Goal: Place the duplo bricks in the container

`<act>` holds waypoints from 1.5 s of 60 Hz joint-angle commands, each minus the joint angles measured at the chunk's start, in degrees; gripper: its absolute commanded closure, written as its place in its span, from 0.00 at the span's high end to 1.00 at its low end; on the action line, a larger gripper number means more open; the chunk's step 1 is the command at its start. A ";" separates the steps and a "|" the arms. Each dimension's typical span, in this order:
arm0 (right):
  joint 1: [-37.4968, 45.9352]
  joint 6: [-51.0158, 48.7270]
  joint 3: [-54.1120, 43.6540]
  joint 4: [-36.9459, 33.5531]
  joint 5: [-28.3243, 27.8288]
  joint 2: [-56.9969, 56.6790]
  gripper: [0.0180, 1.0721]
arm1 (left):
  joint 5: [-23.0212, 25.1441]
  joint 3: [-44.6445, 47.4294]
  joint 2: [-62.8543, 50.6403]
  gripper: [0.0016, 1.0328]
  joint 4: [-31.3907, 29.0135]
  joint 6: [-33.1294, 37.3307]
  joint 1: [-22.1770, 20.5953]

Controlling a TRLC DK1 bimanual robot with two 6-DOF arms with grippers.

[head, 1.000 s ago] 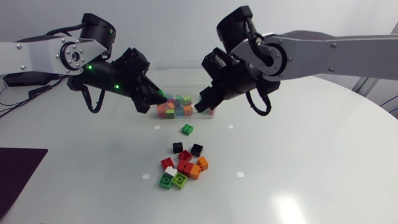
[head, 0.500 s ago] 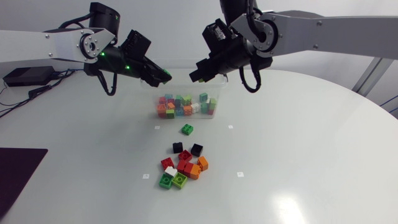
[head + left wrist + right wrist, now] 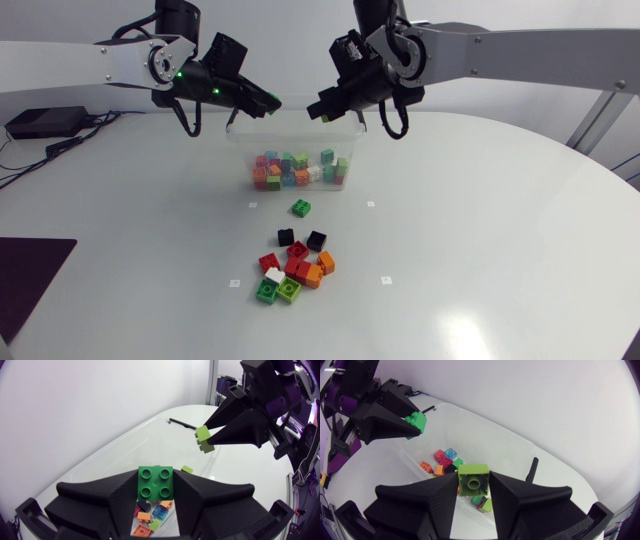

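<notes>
Both arms have gone up and back. A second ago both reached low at the container (image 3: 236,150). Now the left gripper (image 3: 268,103) and the right gripper (image 3: 318,108) hang high over its back edge, tips near each other but not touching.

The left gripper is pinching a green brick (image 3: 155,483) between its two fingers. The right gripper is pinching a lime brick (image 3: 473,479), with its hollow side showing. So both bricks are in the air above the box and not in it yet.

Lots of bricks in the container (image 3: 298,170) lie in a heap toward its front wall. I think the job is more than half done. Still left are one lone green brick (image 3: 301,208) just in front of the box and a pile (image 3: 295,270) of about ten bricks farther out on the worktop (image 3: 480,250).

The box is open on top and wide, so a drop should land inside. Its walls are clear and hard to see. The lone brick has free room all round it. The pile is packed tight, with bricks touching, so the fingers have little room there. The worktop around the pile is open.
</notes>
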State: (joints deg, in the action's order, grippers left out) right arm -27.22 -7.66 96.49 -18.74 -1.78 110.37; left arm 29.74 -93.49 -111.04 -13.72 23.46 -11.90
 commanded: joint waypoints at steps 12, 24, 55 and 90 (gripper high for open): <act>1.91 1.16 4.94 2.13 -0.68 7.06 0.27 | 0.41 -4.77 -5.85 0.33 2.47 -2.90 1.53; 2.61 0.63 9.60 0.37 -0.77 11.10 0.40 | 0.32 -5.91 -6.91 0.66 2.55 -3.34 1.62; 2.53 -0.78 6.61 -0.33 -0.24 3.80 0.88 | 0.23 8.33 8.83 0.92 3.17 -0.26 1.27; 1.38 -10.09 -18.09 2.39 -7.89 -15.36 0.88 | 2.61 26.34 18.67 0.92 0.71 15.38 0.21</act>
State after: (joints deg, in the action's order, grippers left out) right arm -25.19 -15.05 81.43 -17.45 -8.38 97.38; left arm 31.33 -68.99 -94.11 -12.23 35.83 -11.42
